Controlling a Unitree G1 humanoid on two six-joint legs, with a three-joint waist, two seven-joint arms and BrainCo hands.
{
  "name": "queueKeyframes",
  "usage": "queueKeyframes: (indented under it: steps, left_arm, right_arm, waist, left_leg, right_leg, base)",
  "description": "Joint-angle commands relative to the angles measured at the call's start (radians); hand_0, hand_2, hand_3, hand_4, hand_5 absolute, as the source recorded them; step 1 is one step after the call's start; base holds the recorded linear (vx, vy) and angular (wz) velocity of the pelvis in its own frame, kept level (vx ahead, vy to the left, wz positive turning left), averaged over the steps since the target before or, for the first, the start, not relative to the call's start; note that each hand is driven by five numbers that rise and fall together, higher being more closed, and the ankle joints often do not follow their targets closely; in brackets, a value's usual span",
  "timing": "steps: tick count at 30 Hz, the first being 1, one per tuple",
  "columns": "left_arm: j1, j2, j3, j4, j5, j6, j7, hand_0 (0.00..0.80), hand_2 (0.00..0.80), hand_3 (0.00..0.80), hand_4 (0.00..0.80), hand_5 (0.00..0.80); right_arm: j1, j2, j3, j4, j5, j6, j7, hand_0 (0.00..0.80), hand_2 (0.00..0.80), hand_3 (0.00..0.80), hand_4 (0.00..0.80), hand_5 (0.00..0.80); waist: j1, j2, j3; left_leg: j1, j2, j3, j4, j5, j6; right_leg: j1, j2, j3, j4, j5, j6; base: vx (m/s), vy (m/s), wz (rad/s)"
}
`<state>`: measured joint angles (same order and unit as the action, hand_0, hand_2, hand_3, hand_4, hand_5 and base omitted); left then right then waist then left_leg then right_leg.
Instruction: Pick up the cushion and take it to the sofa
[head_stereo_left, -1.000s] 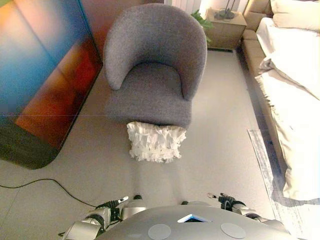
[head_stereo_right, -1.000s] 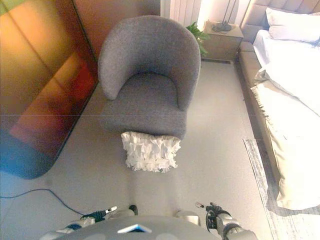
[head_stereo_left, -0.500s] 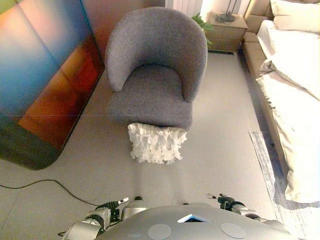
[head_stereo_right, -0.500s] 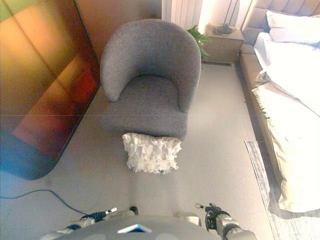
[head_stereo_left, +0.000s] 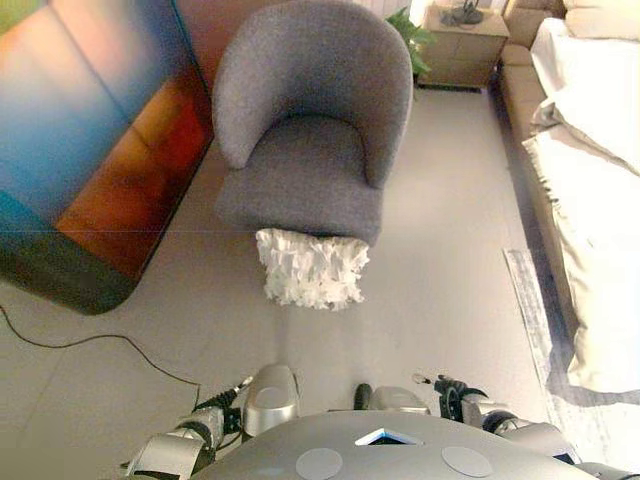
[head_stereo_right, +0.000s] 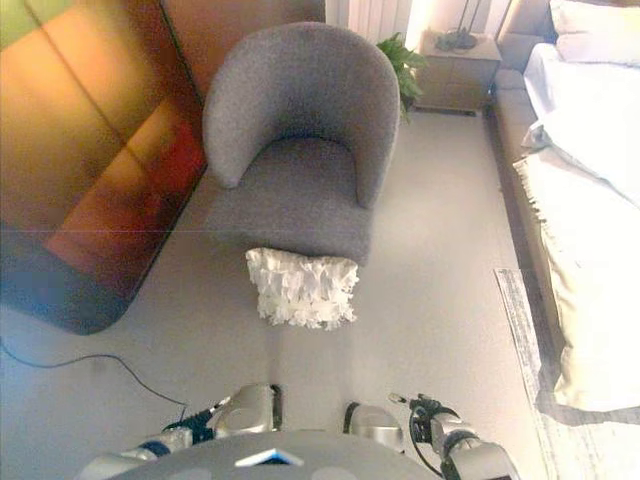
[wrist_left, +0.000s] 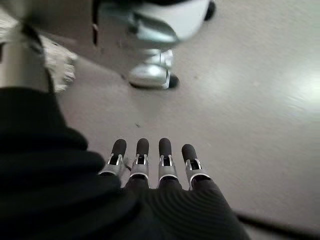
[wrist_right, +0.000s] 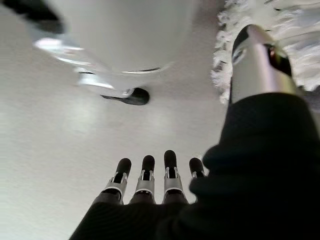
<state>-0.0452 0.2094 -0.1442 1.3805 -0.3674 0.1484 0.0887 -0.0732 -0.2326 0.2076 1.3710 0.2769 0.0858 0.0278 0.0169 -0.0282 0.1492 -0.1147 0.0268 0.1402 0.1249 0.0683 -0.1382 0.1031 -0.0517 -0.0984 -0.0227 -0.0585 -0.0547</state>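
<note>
1. Shifted as a whole since a second ago: camera moved, cushion (head_stereo_left: 310, 268) and chair (head_stereo_left: 312, 120) sit higher in view, legs stepping; approach under way, not things moving.
2. Nearest, both low at the sides: left hand (wrist_left: 150, 160) with fingers straight, empty; right hand (wrist_right: 155, 175) likewise extended, empty.
3. Farther, on the floor (head_stereo_left: 440, 290): white ruffled cushion touching the grey chair's front edge, not yet grasped.
4. Beyond, along the floor's right edge: bed (head_stereo_left: 590, 150).
</note>
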Motion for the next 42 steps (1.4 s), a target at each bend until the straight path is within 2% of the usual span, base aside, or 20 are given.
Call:
queueKeyframes:
  steps: [1, 3, 8, 9, 10, 12, 14, 16, 18, 20, 23, 25, 26, 28, 30, 32, 33, 37, 40, 42]
  left_arm:
    - [0.026, -0.01, -0.018, -0.013, -0.01, -0.003, -0.019, 0.0, 0.0, 0.0, 0.0, 0.0]
    - [0.041, -0.012, -0.018, -0.006, -0.013, 0.0, -0.038, 0.0, 0.0, 0.0, 0.0, 0.0]
    - [0.063, -0.018, 0.0, 0.012, -0.014, 0.008, -0.048, 0.0, 0.0, 0.0, 0.0, 0.0]
    - [0.063, -0.017, 0.0, 0.013, -0.02, 0.013, -0.048, 0.0, 0.0, 0.0, 0.0, 0.0]
    - [0.061, -0.015, 0.004, 0.017, -0.019, 0.019, -0.052, 0.0, 0.0, 0.0, 0.0, 0.0]
    - [0.057, -0.006, 0.012, 0.022, -0.003, 0.011, -0.058, 0.0, 0.0, 0.0, 0.0, 0.0]
    - [0.051, 0.011, 0.023, 0.018, 0.026, 0.006, -0.063, 0.0, 0.0, 0.0, 0.0, 0.0]
    - [0.043, 0.025, 0.022, 0.009, 0.033, 0.005, -0.056, 0.0, 0.0, 0.0, 0.0, 0.0]
    - [0.029, 0.041, 0.025, 0.005, 0.062, 0.014, -0.05, 0.0, 0.0, 0.0, 0.0, 0.0]
    - [0.014, 0.05, 0.022, -0.001, 0.068, 0.026, -0.04, 0.0, 0.0, 0.0, 0.0, 0.0]
    - [-0.05, 0.065, -0.006, -0.008, 0.055, 0.046, -0.06, 0.0, 0.0, 0.0, 0.0, 0.0]
    - [-0.101, 0.061, -0.027, -0.017, 0.021, 0.054, -0.046, 0.0, 0.0, 0.0, 0.0, 0.0]
    - [-0.119, 0.058, -0.034, -0.02, 0.012, 0.056, -0.04, 0.0, 0.0, 0.0, 0.0, 0.0]
    - [-0.135, 0.052, -0.046, -0.024, -0.002, 0.05, -0.038, 0.0, 0.0, 0.0, 0.0, 0.0]
    - [-0.126, 0.041, -0.046, -0.019, -0.011, 0.041, -0.039, 0.0, 0.0, 0.0, 0.0, 0.0]
    - [-0.107, 0.033, -0.043, -0.015, -0.011, 0.03, -0.034, 0.0, 0.0, 0.0, 0.0, 0.0]
    - [-0.091, 0.033, -0.036, -0.013, -0.003, 0.018, -0.032, 0.0, 0.0, 0.0, 0.0, 0.0]
    - [-0.066, 0.034, -0.017, -0.008, -0.023, -0.01, -0.009, 0.0, 0.0, 0.0, 0.0, 0.0]
    - [-0.051, 0.031, 0.003, -0.011, 0.007, -0.018, 0.001, 0.0, 0.0, 0.0, 0.0, 0.0]
    - [-0.053, 0.022, 0.005, -0.01, -0.019, -0.03, 0.027, 0.0, 0.0, 0.0, 0.0, 0.0]
  right_arm:
    - [-0.021, -0.029, -0.014, 0.0, -0.014, -0.007, 0.005, 0.0, 0.0, 0.0, 0.0, 0.0]
    - [-0.021, -0.03, -0.013, 0.012, -0.023, 0.009, 0.005, 0.0, 0.0, 0.0, 0.0, 0.0]
    - [-0.015, -0.025, -0.01, 0.033, -0.041, 0.038, -0.013, 0.0, 0.0, 0.0, 0.0, 0.0]
    - [-0.014, -0.023, -0.008, 0.034, -0.043, 0.044, -0.018, 0.0, 0.0, 0.0, 0.0, 0.0]
    - [-0.017, -0.021, -0.01, 0.036, -0.047, 0.051, -0.022, 0.0, 0.0, 0.0, 0.0, 0.0]
    - [-0.015, -0.015, -0.02, 0.035, -0.043, 0.054, -0.028, 0.0, 0.0, 0.0, 0.0, 0.0]
    - [-0.004, -0.004, -0.031, 0.03, -0.043, 0.044, -0.023, 0.0, 0.0, 0.0, 0.0, 0.0]
    - [0.004, 0.004, -0.043, 0.022, -0.047, 0.022, -0.01, 0.0, 0.0, 0.0, 0.0, 0.0]
    - [0.004, 0.013, -0.054, 0.008, -0.04, 0.009, -0.006, 0.0, 0.0, 0.0, 0.0, 0.0]
    - [-0.01, 0.017, -0.052, -0.006, -0.039, 0.008, -0.006, 0.0, 0.0, 0.0, 0.0, 0.0]
    - [-0.039, 0.015, -0.019, -0.044, -0.037, 0.0, -0.026, 0.0, 0.0, 0.0, 0.0, 0.0]
    - [-0.059, 0.012, 0.005, -0.068, -0.011, 0.001, -0.049, 0.0, 0.0, 0.0, 0.0, 0.0]
    - [-0.065, 0.012, 0.014, -0.073, 0.001, -0.004, -0.055, 0.0, 0.0, 0.0, 0.0, 0.0]
    - [-0.067, 0.007, 0.026, -0.086, 0.02, -0.011, -0.06, 0.0, 0.0, 0.0, 0.0, 0.0]
    - [-0.056, 0.007, 0.022, -0.087, 0.01, -0.011, -0.044, 0.0, 0.0, 0.0, 0.0, 0.0]
    - [-0.043, 0.01, 0.013, -0.082, 0.0, -0.014, -0.038, 0.0, 0.0, 0.0, 0.0, 0.0]
    - [-0.036, 0.014, 0.007, -0.076, -0.006, -0.016, -0.034, 0.0, 0.0, 0.0, 0.0, 0.0]
    - [-0.017, 0.014, -0.004, -0.063, -0.031, -0.026, -0.011, 0.0, 0.0, 0.0, 0.0, 0.0]
    - [-0.014, 0.001, -0.002, -0.054, -0.048, -0.024, 0.016, 0.0, 0.0, 0.0, 0.0, 0.0]
    - [-0.026, -0.006, 0.004, -0.049, -0.035, -0.027, 0.005, 0.0, 0.0, 0.0, 0.0, 0.0]
  waist:
    - [0.057, 0.035, 0.025]
    - [0.072, 0.039, 0.013]
    - [0.087, 0.044, -0.003]
    - [0.089, 0.043, -0.004]
    - [0.091, 0.039, -0.008]
    - [0.096, 0.025, -0.014]
    - [0.101, -0.005, -0.027]
    - [0.109, -0.029, -0.047]
    - [0.111, -0.042, -0.063]
    - [0.096, -0.033, -0.069]
    - [0.065, -0.005, -0.052]
    - [0.045, 0.024, -0.023]
    - [0.037, 0.031, -0.009]
    - [0.015, 0.026, 0.015]
    - [0.001, 0.015, 0.015]
    - [-0.007, 0.009, 0.013]
    - [-0.011, 0.006, 0.01]
    - [-0.01, -0.009, -0.008]
    - [-0.005, -0.019, -0.02]
    - [0.0, -0.022, -0.017]
  left_leg:
    - [-0.117, -0.012, 0.021, -0.116, 0.121, 0.075]
    - [-0.115, -0.013, 0.002, -0.21, 0.128, 0.07]
    - [-0.146, 0.02, -0.041, -0.212, 0.12, 0.059]
    - [-0.142, 0.024, -0.041, -0.212, 0.118, 0.064]
    - [-0.134, 0.02, -0.037, -0.212, 0.089, 0.078]
    - [-0.131, 0.006, -0.042, -0.189, 0.069, 0.101]
    - [-0.147, -0.024, -0.05, -0.079, 0.047, 0.131]
    - [-0.141, -0.054, -0.05, -0.045, 0.008, 0.17]
    - [-0.115, -0.076, -0.05, -0.039, -0.022, 0.197]
    - [-0.068, -0.073, -0.044, -0.051, -0.042, 0.208]
    - [-0.009, -0.059, -0.053, -0.073, -0.044, 0.196]
    - [0.035, -0.036, -0.058, -0.089, -0.053, 0.182]
    - [0.041, -0.028, -0.058, -0.091, -0.059, 0.18]
    - [0.056, -0.023, -0.047, -0.095, -0.078, 0.175]
    - [0.093, -0.031, -0.045, -0.122, -0.1, 0.17]
    - [0.129, -0.032, -0.057, -0.137, -0.121, 0.175]
    - [0.153, -0.024, -0.061, -0.14, -0.134, 0.178]
    - [0.176, 0.006, -0.056, -0.108, -0.151, 0.165]
    - [0.184, 0.043, -0.053, -0.055, -0.166, 0.137]
    - [0.151, 0.051, -0.053, 0.032, -0.186, 0.125]
  right_leg:
    - [0.161, 0.122, 0.04, 0.026, -0.078, 0.023]
    - [0.203, 0.134, 0.068, 0.03, -0.115, 0.02]
    - [0.242, 0.139, 0.092, 0.087, -0.209, 0.012]
    - [0.244, 0.136, 0.094, 0.107, -0.228, 0.011]
    - [0.241, 0.124, 0.089, 0.136, -0.24, 0.018]
    - [0.241, 0.103, 0.085, 0.189, -0.251, 0.039]
    - [0.244, 0.073, 0.073, 0.282, -0.211, 0.077]
    - [0.226, 0.043, 0.051, 0.393, -0.105, 0.128]
    - [0.172, 0.013, 0.013, 0.531, -0.002, 0.181]
    - [0.065, -0.01, 0.0, 0.582, 0.041, 0.19]
    - [-0.078, -0.025, -0.067, 0.417, -0.022, 0.155]
    - [-0.201, -0.061, -0.102, 0.329, -0.006, 0.135]
    - [-0.234, -0.065, -0.099, 0.323, -0.005, 0.13]
    - [-0.259, -0.091, -0.075, 0.201, 0.062, 0.146]
    - [-0.259, -0.124, -0.05, 0.079, 0.165, 0.178]
    - [-0.252, -0.133, -0.02, 0.038, 0.204, 0.189]
    - [-0.245, -0.133, -0.009, 0.044, 0.202, 0.191]
    - [-0.185, -0.12, -0.027, 0.039, 0.151, 0.18]
    - [-0.139, -0.108, -0.042, 0.033, 0.117, 0.157]
    - [-0.133, -0.108, -0.05, 0.035, 0.109, 0.142]
  base:
    - [0.503, 0.088, 0.22]
    - [0.557, 0.101, 0.12]
    - [0.602, 0.127, -0.41]
    - [0.665, 0.171, -0.3]
    - [0.706, 0.187, -0.32]
    - [0.672, 0.156, -0.08]
    - [0.676, 0.112, 0.07]
    - [0.582, 0.093, 0.12]
    - [0.482, 0.093, -0.11]
    - [0.366, 0.084, -0.19]
    - [0.265, 0.021, -0.05]
    - [0.042, -0.028, -0.05]
    - [-0.003, -0.085, -0.01]
    - [0.075, -0.122, 0.05]
    - [0.187, -0.142, 0.06]
    - [0.237, -0.173, 0.1]
    - [0.243, -0.208, 0.28]
    - [0.203, -0.228, 0.27]
    - [0.192, -0.231, 0.22]
    - [0.107, -0.171, 0.25]
